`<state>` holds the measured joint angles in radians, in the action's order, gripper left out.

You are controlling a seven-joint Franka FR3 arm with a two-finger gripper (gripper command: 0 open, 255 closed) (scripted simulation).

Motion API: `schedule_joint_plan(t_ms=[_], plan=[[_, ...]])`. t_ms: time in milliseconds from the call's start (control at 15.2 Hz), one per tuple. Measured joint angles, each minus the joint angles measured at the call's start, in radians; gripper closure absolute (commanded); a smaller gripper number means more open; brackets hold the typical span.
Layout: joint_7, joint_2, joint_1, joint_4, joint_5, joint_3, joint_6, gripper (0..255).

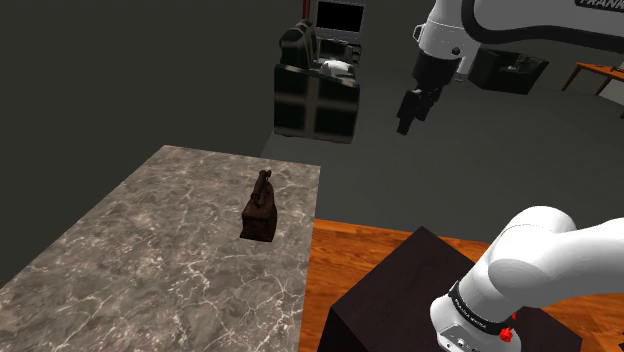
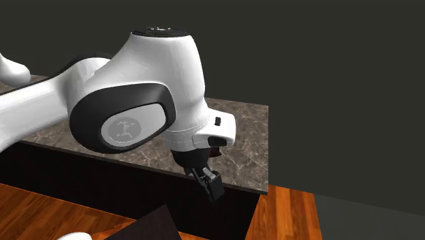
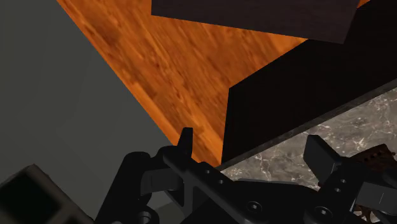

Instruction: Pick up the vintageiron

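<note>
The vintage iron point(image 1: 260, 208) is a small dark brown block with an upright handle, standing near the right edge of the marble-topped table point(image 1: 150, 260) in the shoulder view. My gripper point(image 1: 409, 111) hangs high in the air, off past that table edge and well above the iron, touching nothing. In the wrist view its fingers point(image 3: 185, 139) stand apart, so the gripper point(image 3: 251, 145) is open and empty, with a bit of the iron point(image 3: 376, 156) showing beside the far finger on the marble. In the second exterior view the gripper point(image 2: 208, 179) points down in front of the table's edge.
A wooden floor point(image 1: 350, 245) lies between the table and my dark box stand point(image 1: 410, 290). A dark cabinet point(image 1: 316, 95) with objects on it stands behind the table. A wooden piece of furniture point(image 1: 600, 72) sits at the shoulder view's far right.
</note>
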<state>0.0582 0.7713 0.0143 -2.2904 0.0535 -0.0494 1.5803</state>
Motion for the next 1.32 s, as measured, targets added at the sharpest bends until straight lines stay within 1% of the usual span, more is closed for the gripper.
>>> schedule_joint_plan(t_ms=[66,198,528,792,1056,1320], plan=[[0.000,0.000,0.000,0.000,0.000,0.000,0.000,0],[-0.047,-0.024,0.000,0.002,-0.015,-0.032,0.013,0],[-0.230,-0.141,-0.005,0.046,-0.062,-0.146,0.051,0],[-0.378,-0.261,-0.017,0.100,-0.080,-0.232,0.088,0],[-0.545,-0.420,-0.027,0.206,-0.076,-0.324,0.108,0],[-0.703,-0.580,-0.034,0.313,-0.042,-0.393,0.121,0]])
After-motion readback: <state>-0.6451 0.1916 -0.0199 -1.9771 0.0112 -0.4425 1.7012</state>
